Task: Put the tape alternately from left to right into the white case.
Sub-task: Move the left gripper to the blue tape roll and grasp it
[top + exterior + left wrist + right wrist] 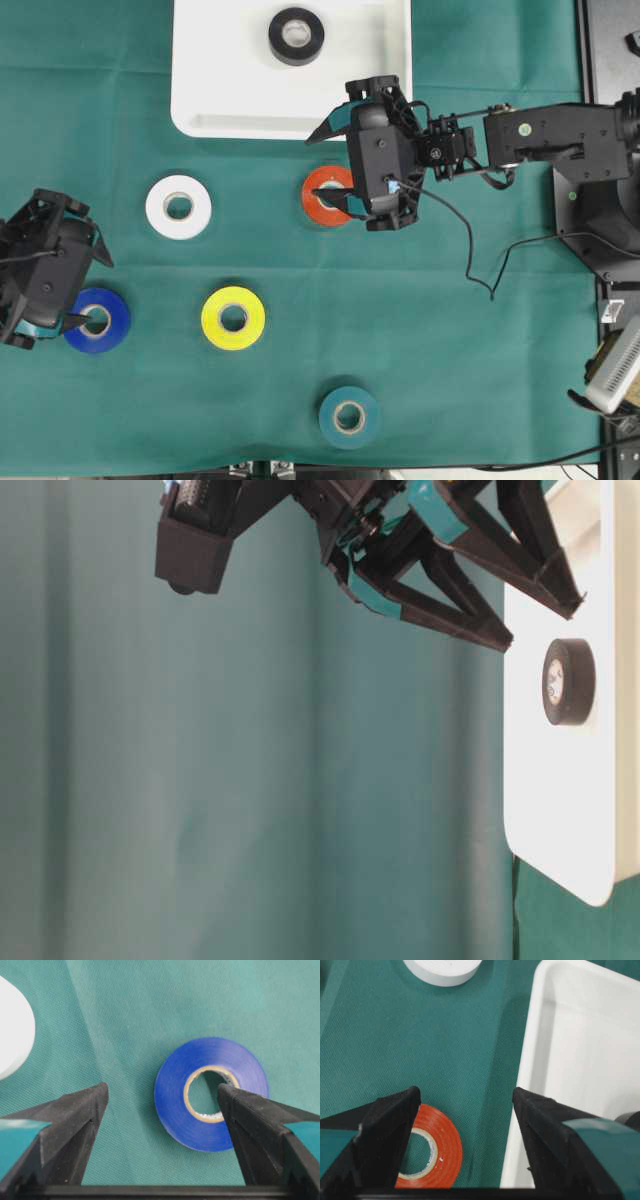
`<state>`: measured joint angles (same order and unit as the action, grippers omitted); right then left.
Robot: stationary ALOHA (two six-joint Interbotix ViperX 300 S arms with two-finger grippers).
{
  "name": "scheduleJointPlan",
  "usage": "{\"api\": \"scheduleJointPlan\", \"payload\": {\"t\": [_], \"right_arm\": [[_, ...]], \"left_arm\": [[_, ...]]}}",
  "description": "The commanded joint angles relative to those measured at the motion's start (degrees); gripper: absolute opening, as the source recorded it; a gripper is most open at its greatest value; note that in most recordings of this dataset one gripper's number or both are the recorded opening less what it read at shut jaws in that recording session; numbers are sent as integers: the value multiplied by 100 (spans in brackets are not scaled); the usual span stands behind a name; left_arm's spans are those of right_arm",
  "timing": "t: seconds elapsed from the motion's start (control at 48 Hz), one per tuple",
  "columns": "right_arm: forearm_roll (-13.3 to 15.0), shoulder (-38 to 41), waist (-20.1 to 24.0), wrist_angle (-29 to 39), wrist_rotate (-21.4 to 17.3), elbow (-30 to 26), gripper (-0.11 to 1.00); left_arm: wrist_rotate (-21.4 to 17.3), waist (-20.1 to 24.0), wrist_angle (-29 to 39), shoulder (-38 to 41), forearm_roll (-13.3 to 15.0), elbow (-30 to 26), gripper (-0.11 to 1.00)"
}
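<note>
The white case lies at the top centre with the black tape inside it. On the green cloth lie the white tape, red tape, blue tape, yellow tape and teal tape. My left gripper is open over the blue tape. One finger stands over its core hole, the other outside the roll. My right gripper is open above the red tape and the edge of the white case, holding nothing.
A black cable trails from the right arm across the cloth. The right arm's base stands at the right edge. The white tape shows at the top of the right wrist view. The cloth's front edge runs just below the teal roll.
</note>
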<state>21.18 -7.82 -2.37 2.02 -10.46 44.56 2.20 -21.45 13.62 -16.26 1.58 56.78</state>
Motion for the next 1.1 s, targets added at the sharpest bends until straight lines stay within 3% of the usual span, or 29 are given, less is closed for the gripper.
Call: {"api": "scheduleJointPlan", "payload": {"t": [0.0,0.479,0.917,1.021,1.084], "right_arm": [[0,-88,26,-44,-9,-44,78],[9,-70,26,-44,0,-44,78],[9,-70,18,-26,0,-18,78],[0,-70,18,-26,0,-18,78],[9,-70,18,-26,0,-9,78]], "left_arm": [[-18,-18,-62,88,9,-97,73],[-9,-18,-457,1107,9,-396,73],[-18,-18,-457,1274,9,-413,72],[-18,-18,-448,1222,9,-439,66],[-9,-18,-439,1169,9,-448,54]]}}
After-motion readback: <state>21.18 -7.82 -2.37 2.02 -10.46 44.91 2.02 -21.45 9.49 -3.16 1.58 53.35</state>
